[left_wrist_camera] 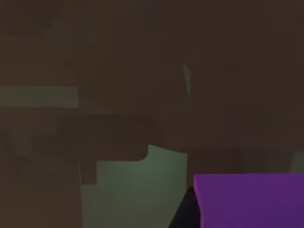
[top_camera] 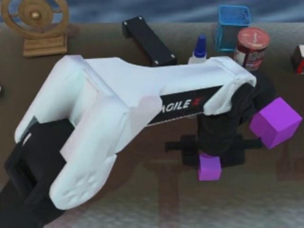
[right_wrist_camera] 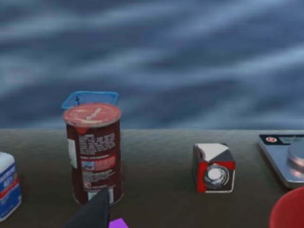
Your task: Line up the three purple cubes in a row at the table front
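Observation:
My left arm reaches across the table [top_camera: 142, 204] from the lower left, its gripper [top_camera: 212, 154] to the right of centre. It is shut on the small vivid purple cube [top_camera: 209, 167], which shows just in front of the black wrist. In the left wrist view that cube [left_wrist_camera: 249, 202] fills one corner with a dark finger [left_wrist_camera: 186, 213] against its side. The large vivid purple cube [top_camera: 275, 122] lies to the right of the gripper, apart from it. The pale lilac-pink cube is hidden. My right gripper [right_wrist_camera: 95, 213] is parked outside the top view, facing the table's back.
Along the back stand a wooden wheel ornament [top_camera: 37, 26], a black box [top_camera: 148, 40], a glue bottle [top_camera: 199, 50], a blue basket [top_camera: 232, 26] and a red can [top_camera: 251, 47]. A red-and-white box [right_wrist_camera: 213, 167] and a grey scale [right_wrist_camera: 285, 159] lie at the far right.

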